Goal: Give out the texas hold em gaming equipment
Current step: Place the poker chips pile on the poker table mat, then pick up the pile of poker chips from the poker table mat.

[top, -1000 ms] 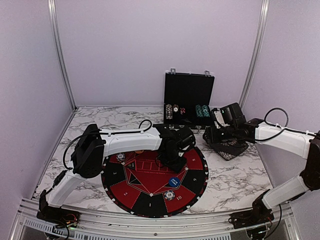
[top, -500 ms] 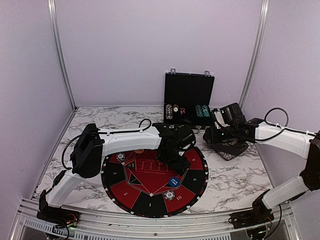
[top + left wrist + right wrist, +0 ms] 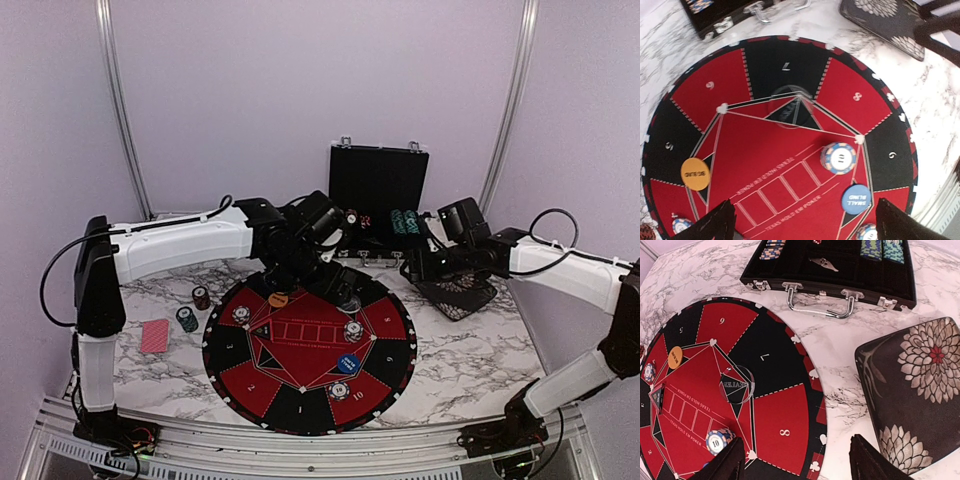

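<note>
A white-and-blue chip stack point(image 3: 838, 157) sits on the round red-and-black mat point(image 3: 300, 355), near its "8" segment. My left gripper point(image 3: 807, 227) hangs open above the mat with nothing between its fingers. Also on the mat are a blue button point(image 3: 856, 199), an orange button point(image 3: 695, 173), a clear dealer button point(image 3: 788, 100) and other chips point(image 3: 241, 314). Left of the mat lie a red-backed card point(image 3: 155, 336), a teal stack point(image 3: 187, 318) and a dark red stack point(image 3: 201, 296). My right gripper point(image 3: 797, 465) is open and empty over the mat's right edge, beside the patterned dish point(image 3: 920, 395).
An open black case point(image 3: 840, 270) with chip stacks point(image 3: 871, 249) stands behind the mat, its handle toward me. The dish point(image 3: 458, 293) lies right of the mat. Metal frame posts stand at the back corners, and a rail runs along the near edge.
My left gripper opened and let go of the white-and-blue chip stack near the "8" segment. The left arm then rose, uncovering the card and stacks at the left.
</note>
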Tool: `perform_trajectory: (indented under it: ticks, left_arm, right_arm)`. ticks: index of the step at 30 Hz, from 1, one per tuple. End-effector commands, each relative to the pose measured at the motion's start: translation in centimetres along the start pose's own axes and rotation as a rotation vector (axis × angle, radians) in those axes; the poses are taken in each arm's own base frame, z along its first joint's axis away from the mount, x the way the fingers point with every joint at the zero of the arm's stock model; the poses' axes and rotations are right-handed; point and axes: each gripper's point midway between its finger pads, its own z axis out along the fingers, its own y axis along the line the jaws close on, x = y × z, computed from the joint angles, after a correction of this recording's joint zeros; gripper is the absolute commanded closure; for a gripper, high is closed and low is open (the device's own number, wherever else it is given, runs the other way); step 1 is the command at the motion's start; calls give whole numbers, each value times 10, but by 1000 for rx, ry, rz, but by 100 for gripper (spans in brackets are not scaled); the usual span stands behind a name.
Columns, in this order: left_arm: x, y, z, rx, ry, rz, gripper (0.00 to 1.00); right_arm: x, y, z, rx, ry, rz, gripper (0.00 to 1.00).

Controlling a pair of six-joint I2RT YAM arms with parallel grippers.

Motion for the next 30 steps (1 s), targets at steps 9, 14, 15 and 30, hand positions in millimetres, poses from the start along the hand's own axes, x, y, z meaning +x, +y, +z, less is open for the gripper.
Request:
perform_trajectory:
  ticks: [9,14,15,30]
  left_arm:
    - [6,141,-63,-90,-165,-271,1]
    - [12,158,-70,-99,-175,-286,1]
    - [12,161,-70,-102,-176,-286,1]
    - [17,165,-59,-56,-149,-279,1]
  right_arm:
    - [28,89,33,-49,173,-123,31]
    - [53,108,49,-31,248,-168,31]
    - [58,110,53,-24,266,-174,31]
    - [97,124,74,-4,371,-198,31]
